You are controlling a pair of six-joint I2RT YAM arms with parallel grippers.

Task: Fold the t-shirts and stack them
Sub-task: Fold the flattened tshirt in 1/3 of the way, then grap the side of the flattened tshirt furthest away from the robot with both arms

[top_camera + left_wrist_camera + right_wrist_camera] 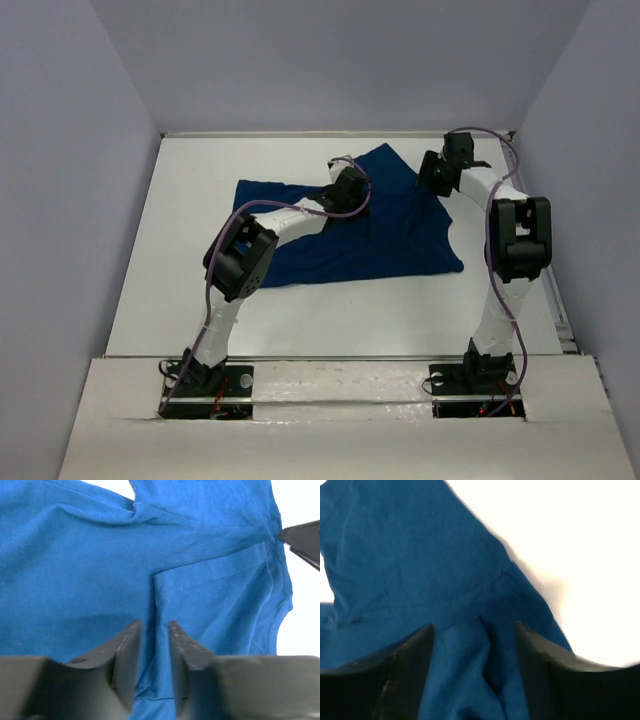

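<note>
- The dark blue t-shirt (390, 235) lies spread on the white bench (200, 290), in the far middle part. Its far corner rises to a point.
- The left arm (240, 265) goes from its near-left base up to a bent elbow, then reaches far and to the right over the cloth.
- The left fingers (350, 188) point down at the middle of the t-shirt. They are a little apart and just above the cloth, not pinching it.
- The right arm (520, 240) stands upright from its base, and its forearm turns to the left at the far side.
- The right fingers (435, 175) are at the far right edge of the t-shirt. They stand apart with bunched cloth between them. I cannot tell if they press it.
</note>
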